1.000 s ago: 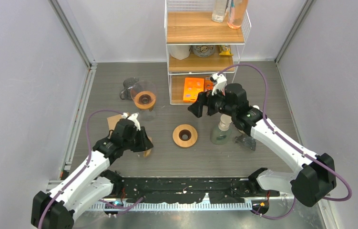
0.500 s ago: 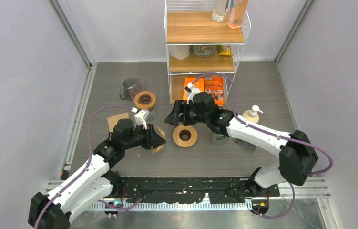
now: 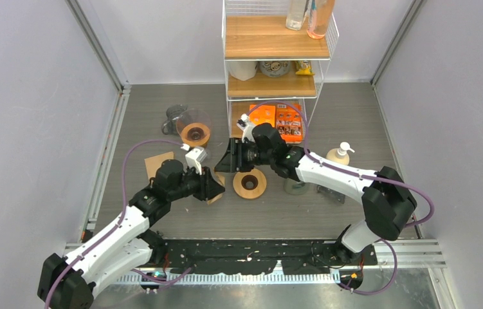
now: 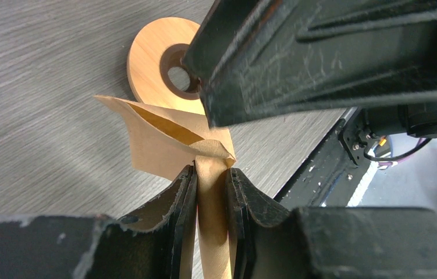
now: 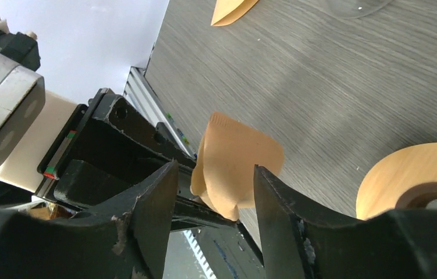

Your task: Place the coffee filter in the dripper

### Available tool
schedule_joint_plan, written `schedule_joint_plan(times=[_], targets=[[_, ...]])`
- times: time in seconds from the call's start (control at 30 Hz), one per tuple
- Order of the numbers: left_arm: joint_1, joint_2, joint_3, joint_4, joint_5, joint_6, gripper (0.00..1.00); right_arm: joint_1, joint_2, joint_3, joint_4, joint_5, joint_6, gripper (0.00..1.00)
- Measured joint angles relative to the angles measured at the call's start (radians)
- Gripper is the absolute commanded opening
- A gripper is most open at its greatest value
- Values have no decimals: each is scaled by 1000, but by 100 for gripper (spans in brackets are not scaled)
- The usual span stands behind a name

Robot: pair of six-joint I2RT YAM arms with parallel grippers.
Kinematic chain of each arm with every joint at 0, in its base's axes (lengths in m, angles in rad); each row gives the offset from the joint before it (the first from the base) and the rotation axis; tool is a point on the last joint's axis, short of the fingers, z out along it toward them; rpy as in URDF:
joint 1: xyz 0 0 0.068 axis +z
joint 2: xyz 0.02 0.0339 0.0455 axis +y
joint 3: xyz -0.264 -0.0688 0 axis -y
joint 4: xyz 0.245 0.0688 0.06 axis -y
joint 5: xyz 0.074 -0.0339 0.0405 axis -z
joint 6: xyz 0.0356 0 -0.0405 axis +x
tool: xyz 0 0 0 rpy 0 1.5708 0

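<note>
A brown paper coffee filter point(image 4: 163, 136) is pinched at its folded edge by my left gripper point(image 4: 210, 170), which is shut on it well above the table. From the top it shows as a small tan patch point(image 3: 215, 194) left of a flat wooden ring point(image 3: 249, 183) with a hole. My right gripper point(image 5: 215, 167) has come in from the right. Its jaws stand apart on either side of the filter's free end point(image 5: 239, 163), with a gap on the left side. The glass dripper point(image 3: 195, 132) with a wooden collar stands at the back left, away from both grippers.
A few spare filters point(image 3: 157, 164) lie flat on the table behind my left arm. A wire rack with wooden shelves point(image 3: 277, 64) stands at the back, with orange boxes point(image 3: 277, 119) on its lowest level. A pump bottle point(image 3: 339, 154) stands to the right.
My right arm swung left and down from in front of the rack to the filter, its jaws narrowing. My left gripper carried the filter right, toward the wooden ring.
</note>
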Motion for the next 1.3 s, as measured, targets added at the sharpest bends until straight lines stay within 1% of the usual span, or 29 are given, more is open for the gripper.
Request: schedule_joint_plan(times=[0.13, 0.33, 0.4, 0.47, 0.63, 0.67, 0.73, 0.8, 0.87, 0.93, 1.0, 1.07, 1.17, 1.2, 1.3], targets=[[0, 13, 10, 13, -12, 15, 29, 5, 11, 16, -2, -35, -8, 54], [-1, 20, 24, 34, -13, 17, 29, 7, 28, 44, -34, -50, -27, 48], [-2, 21, 24, 34, -13, 17, 29, 9, 37, 51, -47, -52, -33, 44], [-2, 23, 24, 33, -18, 17, 29, 11, 40, 54, -54, -54, -37, 35], [-2, 28, 29, 34, -32, 17, 29, 13, 41, 55, -56, -55, -43, 22], [-2, 30, 32, 34, -37, 16, 29, 13, 41, 55, -55, -56, -43, 15], [-2, 32, 37, 35, -43, 16, 29, 14, 41, 55, -53, -56, -43, 7], [-2, 34, 37, 35, -48, 16, 30, 14, 41, 55, -53, -56, -45, 5], [-2, 35, 37, 36, -50, 15, 33, 14, 41, 55, -53, -56, -46, 5], [-2, 35, 37, 36, -50, 16, 38, 14, 41, 55, -53, -55, -49, 5], [-2, 35, 37, 36, -50, 15, 50, 14, 41, 55, -53, -52, -53, 5], [-2, 32, 37, 36, -55, 16, 67, 14, 40, 55, -53, -45, -57, 5], [-2, 13, 37, 33, -57, 17, 98, 13, 37, 55, -54, -32, -64, 5], [-2, -2, 37, 31, -58, 17, 99, 11, 34, 55, -54, -29, -67, 5], [-2, -66, 37, 22, -69, 16, 100, -5, 10, 55, -56, -31, -85, 5]])
